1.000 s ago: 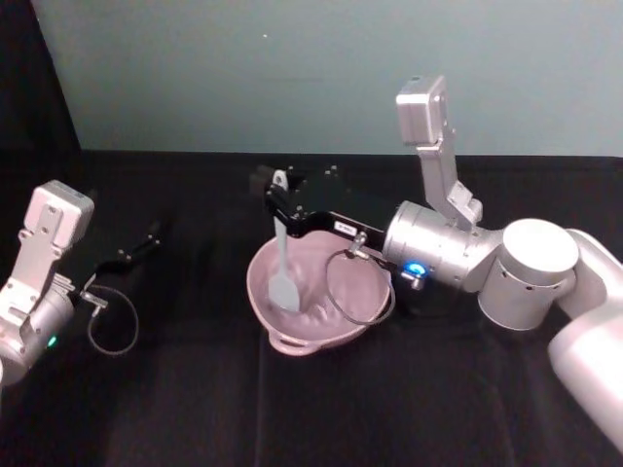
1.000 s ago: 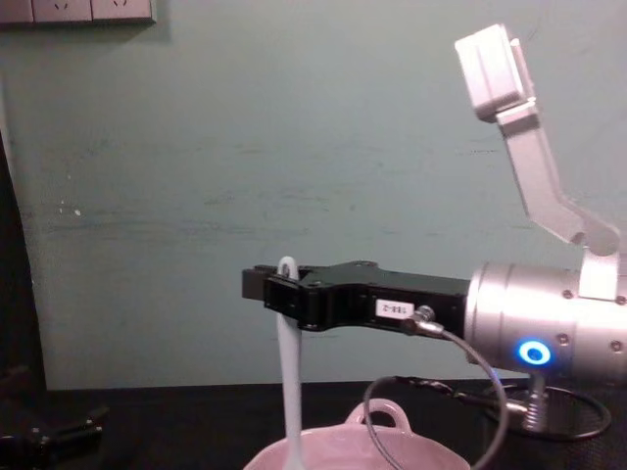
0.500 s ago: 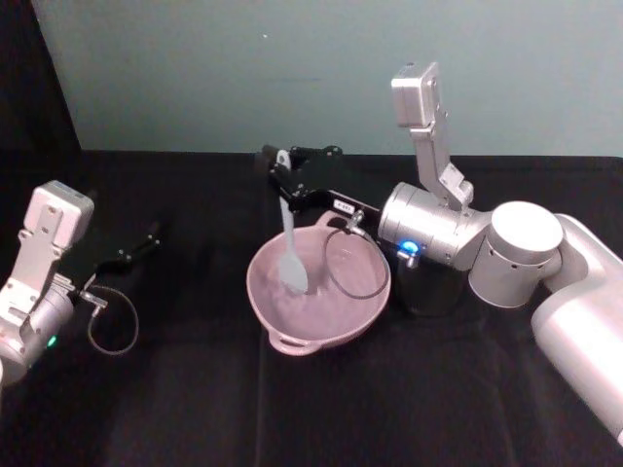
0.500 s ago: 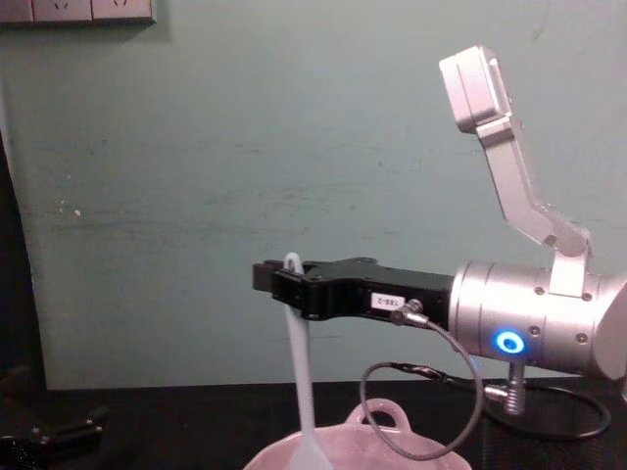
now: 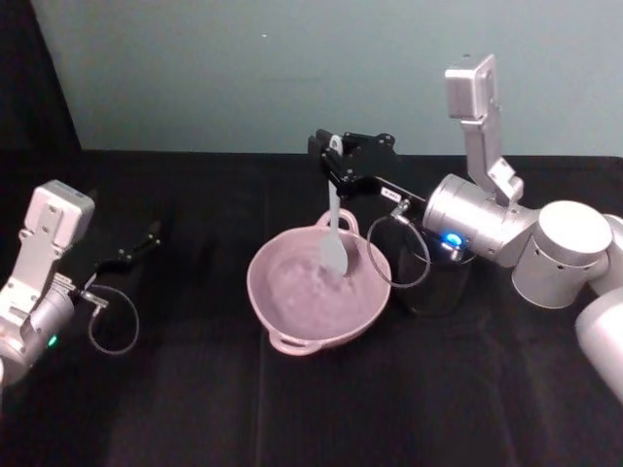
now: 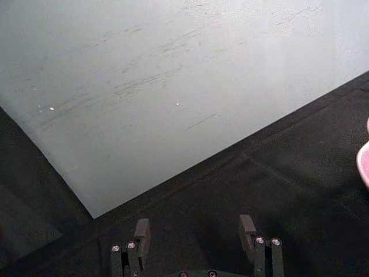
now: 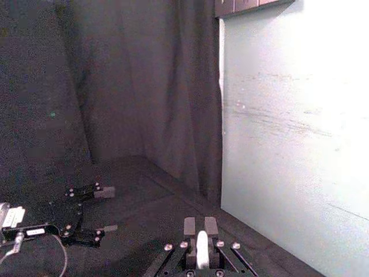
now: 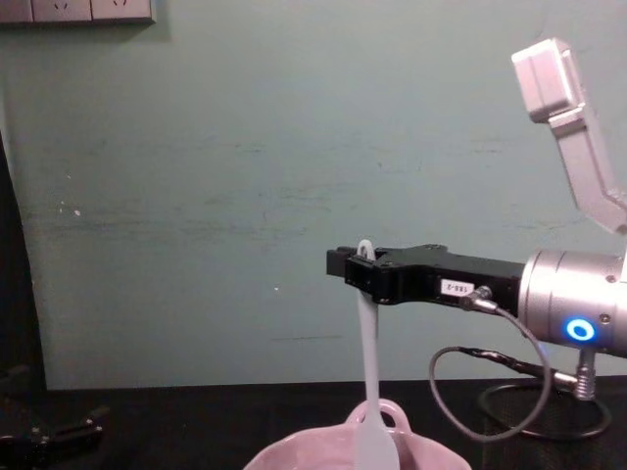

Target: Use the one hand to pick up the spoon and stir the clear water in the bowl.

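My right gripper [image 5: 336, 159] reaches in from the right and is shut on the top of the spoon [image 5: 334, 243]. The white spoon hangs upright, and its blade dips inside the pale pink bowl [image 5: 261, 292] near the far right rim. In the chest view the right gripper [image 8: 364, 270] holds the spoon [image 8: 368, 343] just under its end loop, above the bowl [image 8: 294, 456]. The right wrist view shows the handle [image 7: 201, 249] between the jaws. The water [image 5: 307, 292] is barely visible. My left gripper [image 5: 146, 239] is parked open at the far left.
A black wire mesh cup [image 5: 440, 280] stands right of the bowl, under my right wrist. A black cloth [image 5: 195, 409] covers the table, with a teal wall [image 5: 243, 68] behind. A cable loop hangs off each wrist.
My right gripper has swung to the right with the spoon. The blade has travelled from the bowl's left middle to its far right side.
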